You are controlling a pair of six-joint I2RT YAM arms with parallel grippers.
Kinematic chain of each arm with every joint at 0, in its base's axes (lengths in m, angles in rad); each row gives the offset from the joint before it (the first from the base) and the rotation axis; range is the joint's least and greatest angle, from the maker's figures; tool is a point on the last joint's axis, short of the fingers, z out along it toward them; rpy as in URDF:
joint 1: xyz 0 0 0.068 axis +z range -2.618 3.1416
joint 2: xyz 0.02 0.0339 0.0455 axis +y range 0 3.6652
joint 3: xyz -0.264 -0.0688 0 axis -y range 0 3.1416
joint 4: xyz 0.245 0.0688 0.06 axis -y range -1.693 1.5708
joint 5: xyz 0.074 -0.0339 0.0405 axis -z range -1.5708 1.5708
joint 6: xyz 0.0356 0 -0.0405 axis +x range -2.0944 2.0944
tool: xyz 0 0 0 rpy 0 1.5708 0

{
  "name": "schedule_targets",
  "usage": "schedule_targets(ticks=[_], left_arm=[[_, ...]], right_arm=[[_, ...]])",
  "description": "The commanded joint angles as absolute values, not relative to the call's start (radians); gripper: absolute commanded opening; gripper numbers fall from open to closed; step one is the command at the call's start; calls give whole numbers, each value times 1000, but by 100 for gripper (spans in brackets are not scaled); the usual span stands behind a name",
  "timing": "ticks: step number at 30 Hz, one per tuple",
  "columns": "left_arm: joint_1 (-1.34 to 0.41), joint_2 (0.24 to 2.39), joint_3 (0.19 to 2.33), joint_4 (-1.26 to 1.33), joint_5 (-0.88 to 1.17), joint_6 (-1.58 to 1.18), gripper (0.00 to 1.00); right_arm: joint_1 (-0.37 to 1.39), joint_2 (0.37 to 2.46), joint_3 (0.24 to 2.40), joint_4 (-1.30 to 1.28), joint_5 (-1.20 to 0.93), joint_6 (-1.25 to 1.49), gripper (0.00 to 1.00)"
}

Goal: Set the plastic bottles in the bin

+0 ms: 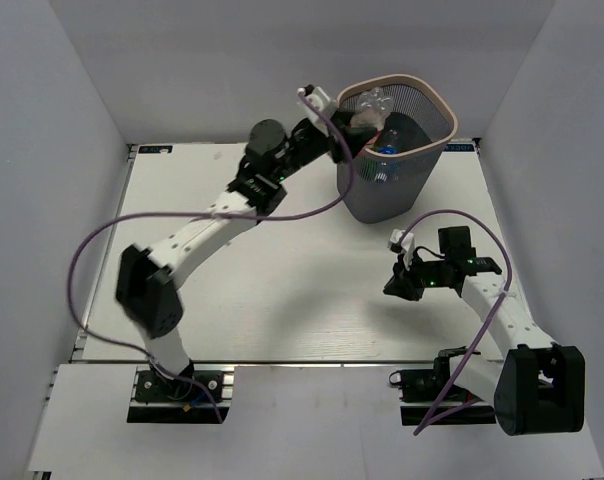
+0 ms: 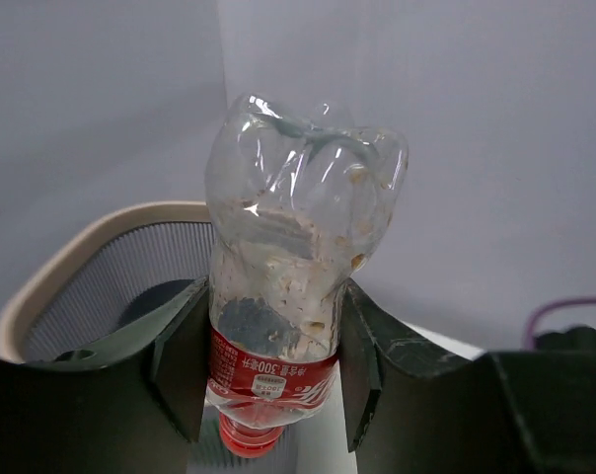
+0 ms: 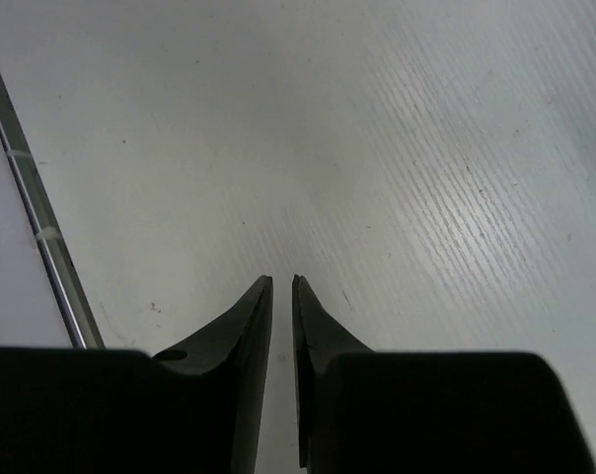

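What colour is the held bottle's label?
Red, on the bottle; best in the left wrist view.

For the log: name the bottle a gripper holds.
The clear red-labelled, red-capped plastic bottle in the left gripper; the others lie in the grey mesh bin.

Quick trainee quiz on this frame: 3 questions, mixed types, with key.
1. True or false: the right gripper is shut on a bottle.
2. Which label colour has the clear bottle in the left gripper? A red, B blue, C green.
3. Fill in: the left gripper holds its bottle over the ___.
Key: 1 false, it is shut on nothing, above the bare table. 2 A. 3 bin.
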State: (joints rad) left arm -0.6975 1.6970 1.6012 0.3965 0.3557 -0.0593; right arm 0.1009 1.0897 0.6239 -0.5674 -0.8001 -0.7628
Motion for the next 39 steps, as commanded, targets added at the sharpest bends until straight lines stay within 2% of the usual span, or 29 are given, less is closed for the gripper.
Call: schedule_targets(ticks=[1, 5, 8, 18, 23, 30, 31, 33, 34, 35, 37, 38, 39], left_arm=[[-703, 1837, 1696, 578, 358, -227, 37], [-703, 1969, 1854, 646, 325, -325, 38], [-693, 2037, 1919, 631, 305, -360, 38], [-684, 2097, 1855, 943, 289, -672, 39], [-684, 2221, 2037, 870, 169, -655, 42], [-693, 2367, 2229, 729, 3, -606, 52], [-693, 2393, 2268, 707, 3, -606, 67], [-693, 2404, 2302, 671, 3, -595, 78], [-693, 2413, 2303, 657, 3, -595, 93], [-693, 2404, 2303, 643, -6, -595, 100], [-693, 2392, 2313, 623, 3, -586, 100], [-693, 2391, 2313, 614, 20, -586, 100], [-693, 2355, 2322, 603, 32, -565, 100]], right_arm=[[112, 1091, 641, -531, -781, -752, 20], [110, 1046, 609, -522, -759, -758, 20], [110, 1026, 580, -525, -750, -761, 24], [109, 1022, 574, -512, -753, -759, 26], [107, 1029, 580, -523, -753, -767, 26], [106, 1000, 572, -525, -742, -759, 28], [103, 1000, 572, -523, -744, -758, 28], [106, 1000, 571, -523, -739, -755, 35], [104, 997, 569, -520, -741, -753, 38], [106, 996, 569, -514, -738, -749, 51], [104, 993, 565, -500, -729, -733, 68], [106, 996, 565, -489, -727, -729, 86], [101, 997, 563, -479, -729, -723, 90]])
